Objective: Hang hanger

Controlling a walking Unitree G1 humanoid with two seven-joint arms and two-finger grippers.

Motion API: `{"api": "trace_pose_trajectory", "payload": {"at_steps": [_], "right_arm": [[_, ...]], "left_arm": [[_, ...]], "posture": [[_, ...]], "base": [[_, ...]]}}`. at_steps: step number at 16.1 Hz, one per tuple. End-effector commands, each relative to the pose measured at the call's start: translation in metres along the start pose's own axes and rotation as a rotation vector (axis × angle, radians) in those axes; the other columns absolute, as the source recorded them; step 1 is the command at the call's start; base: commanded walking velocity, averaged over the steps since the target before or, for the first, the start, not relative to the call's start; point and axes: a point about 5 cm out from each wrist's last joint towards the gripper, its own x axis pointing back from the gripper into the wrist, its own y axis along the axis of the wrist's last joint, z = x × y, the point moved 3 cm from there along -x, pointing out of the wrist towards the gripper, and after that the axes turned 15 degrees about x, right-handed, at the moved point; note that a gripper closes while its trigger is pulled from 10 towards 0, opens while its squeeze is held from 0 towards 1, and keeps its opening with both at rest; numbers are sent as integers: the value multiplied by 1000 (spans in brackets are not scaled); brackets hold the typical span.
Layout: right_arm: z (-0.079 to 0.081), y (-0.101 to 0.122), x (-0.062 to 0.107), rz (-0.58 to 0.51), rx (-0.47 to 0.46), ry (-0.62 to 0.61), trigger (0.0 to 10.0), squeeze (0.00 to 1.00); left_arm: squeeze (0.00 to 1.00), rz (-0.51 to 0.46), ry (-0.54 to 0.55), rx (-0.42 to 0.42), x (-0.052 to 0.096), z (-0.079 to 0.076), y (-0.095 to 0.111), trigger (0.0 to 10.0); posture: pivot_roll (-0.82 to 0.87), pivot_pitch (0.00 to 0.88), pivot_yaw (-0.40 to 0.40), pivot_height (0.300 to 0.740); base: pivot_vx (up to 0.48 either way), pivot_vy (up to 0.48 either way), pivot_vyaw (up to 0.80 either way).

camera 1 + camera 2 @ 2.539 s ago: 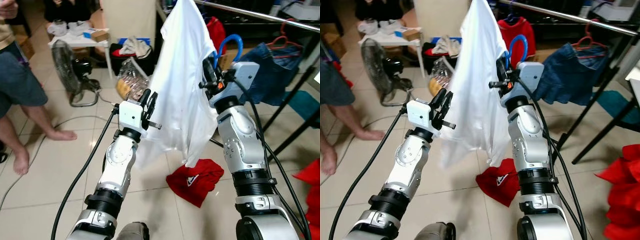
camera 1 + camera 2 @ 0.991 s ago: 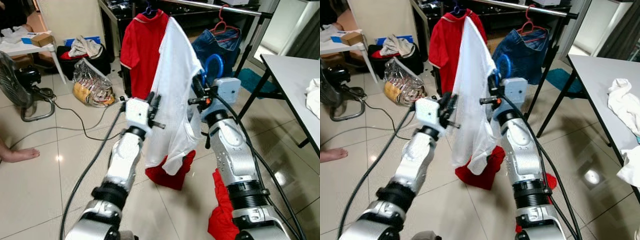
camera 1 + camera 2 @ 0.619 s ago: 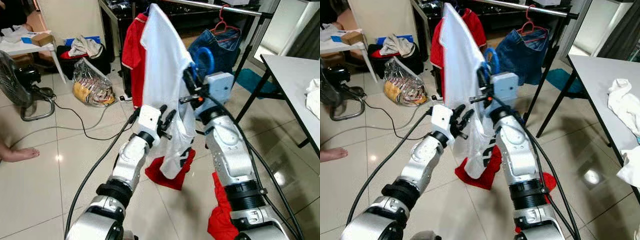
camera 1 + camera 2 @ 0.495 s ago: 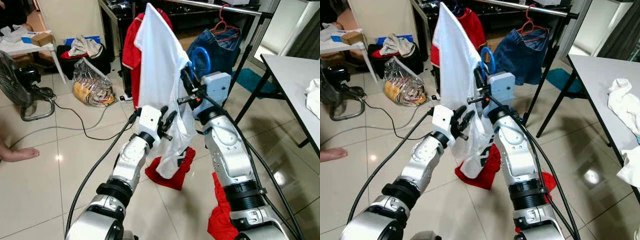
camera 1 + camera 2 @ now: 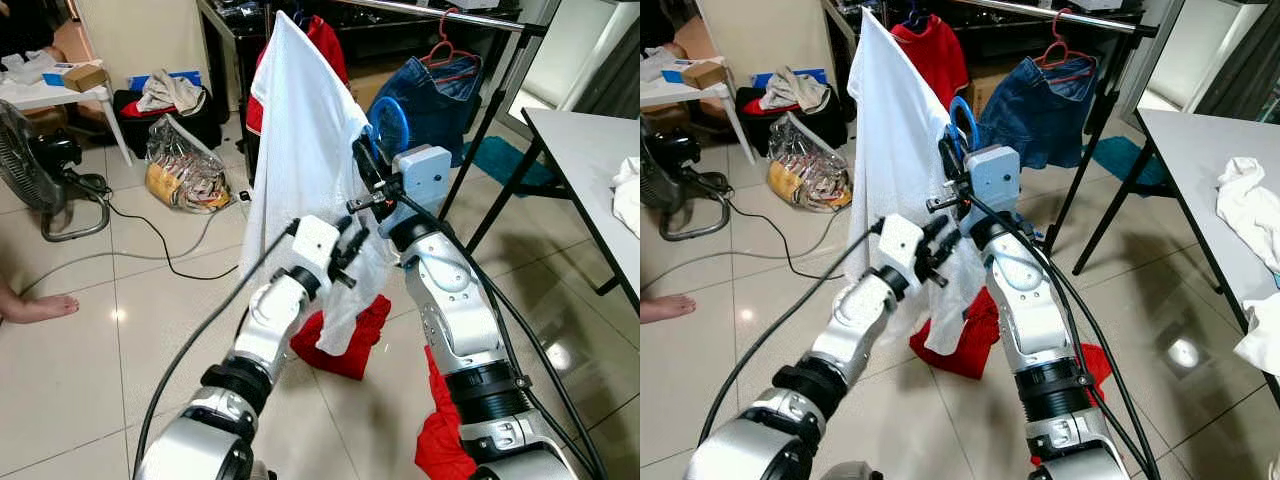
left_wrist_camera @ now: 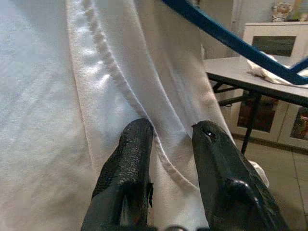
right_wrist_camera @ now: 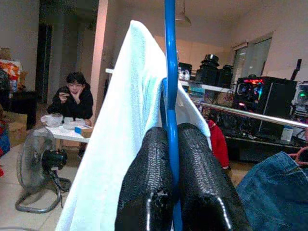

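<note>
A white shirt hangs on a blue hanger. My right gripper is shut on the hanger's blue rod just under the hook and holds it up in front of me, below the metal rail. My left gripper is open at the shirt's lower part. In the left wrist view a stitched seam of the shirt runs to the gap between its fingers.
A red shirt and blue jeans on a red hanger hang on the rail. Red clothes lie on the floor. A grey table stands right, a fan left. A person's foot is at the left edge.
My right gripper has turned a little with the hanger and white shirt, but has barely moved from its place. My left gripper has moved right, up against the shirt's lower part.
</note>
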Motion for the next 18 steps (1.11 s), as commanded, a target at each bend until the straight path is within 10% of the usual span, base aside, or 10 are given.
{"api": "trace_pose_trajectory", "payload": {"at_steps": [1,16,17,18], "right_arm": [[-6,3,1,-22,19,-28,10000,0],[-7,13,-2,-63,52,-34,10000,0],[-6,14,-1,-65,44,-30,10000,0],[-6,14,-1,-65,38,-28,10000,0]], "left_arm": [[0,1,-11,-12,1,-3,-2,10000],[0,36,69,-28,-4,9,-4,10000],[0,39,75,-27,-5,10,-4,7490],[0,41,79,-21,-5,10,-4,0]], "posture": [[145,0,-23,740],[133,0,-28,740],[133,0,-30,740],[133,0,-30,740]], "base": [[0,0,0],[0,0,0],[0,0,0],[0,0,0]]}}
